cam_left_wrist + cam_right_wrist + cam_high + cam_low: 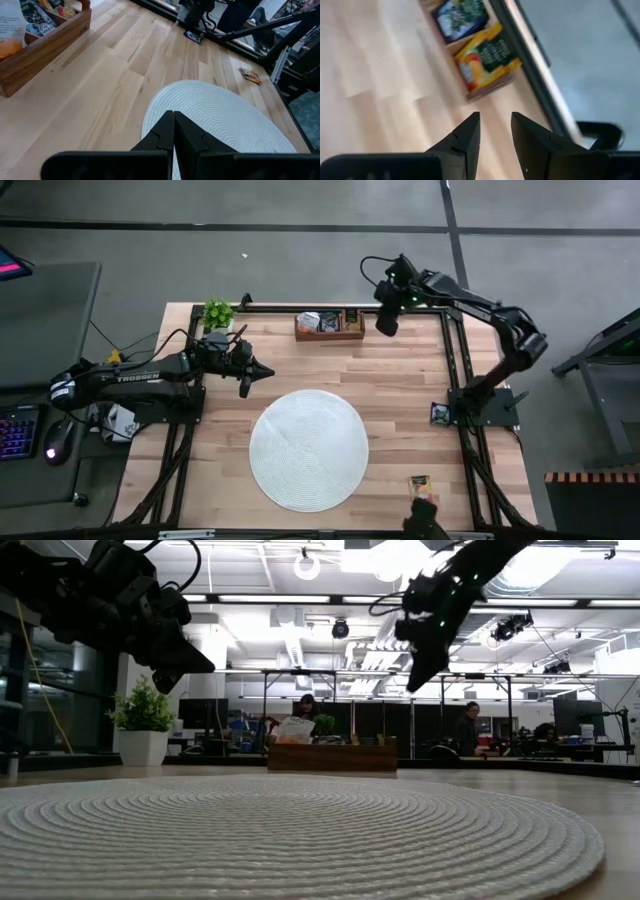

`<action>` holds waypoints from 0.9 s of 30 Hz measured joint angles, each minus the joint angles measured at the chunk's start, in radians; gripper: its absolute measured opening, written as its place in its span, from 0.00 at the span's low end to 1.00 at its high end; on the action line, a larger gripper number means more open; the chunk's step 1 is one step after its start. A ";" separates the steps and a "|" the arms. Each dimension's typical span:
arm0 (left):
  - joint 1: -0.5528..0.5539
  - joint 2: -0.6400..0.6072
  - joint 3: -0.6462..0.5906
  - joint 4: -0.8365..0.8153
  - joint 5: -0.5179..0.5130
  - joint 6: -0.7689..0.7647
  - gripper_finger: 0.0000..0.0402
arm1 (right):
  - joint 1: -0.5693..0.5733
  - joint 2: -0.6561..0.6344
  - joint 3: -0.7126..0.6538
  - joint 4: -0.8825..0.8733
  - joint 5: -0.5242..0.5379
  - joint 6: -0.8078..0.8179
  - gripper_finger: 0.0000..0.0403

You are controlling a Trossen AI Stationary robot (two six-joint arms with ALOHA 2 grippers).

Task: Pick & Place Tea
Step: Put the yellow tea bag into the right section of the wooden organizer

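The wooden tray [45, 42] is cut off by the edge in the left wrist view, so only one end shows. A white packet [10, 30] in it is cut off too, and its writing is too small to read. In the right wrist view, the packets [487, 57] in the tray are blurry. From above, a small packet [420, 483] near the table's 5 o'clock edge is too tiny to make out. A dark shape [422, 518] at the bottom edge is cut off; what it is cannot be told.
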 joint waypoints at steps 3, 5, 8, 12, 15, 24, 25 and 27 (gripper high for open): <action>0.000 0.000 0.000 0.000 0.000 0.000 0.00 | 0.014 -0.054 0.000 -0.087 -0.031 0.035 0.26; 0.000 0.000 0.000 0.000 0.000 0.000 0.00 | 0.027 -0.089 0.000 -0.153 -0.036 0.049 0.26; 0.000 0.000 0.000 0.000 0.000 0.000 0.00 | 0.051 -0.145 0.000 -0.266 -0.037 0.072 0.26; 0.000 0.000 0.000 0.000 0.000 0.000 0.00 | 0.093 -0.214 0.000 -0.385 -0.035 0.144 0.26; 0.000 0.000 0.000 0.000 0.000 0.000 0.00 | 0.138 -0.263 0.000 -0.448 -0.036 0.222 0.26; 0.000 0.000 0.000 0.000 0.000 0.000 0.00 | 0.350 -0.376 0.000 -0.612 -0.076 0.461 0.26; 0.000 0.000 0.000 0.000 0.000 0.000 0.00 | 0.379 -0.386 0.000 -0.620 -0.083 0.488 0.26; 0.000 0.000 0.000 0.000 0.000 0.000 0.00 | 0.439 -0.403 0.000 -0.627 -0.088 0.545 0.26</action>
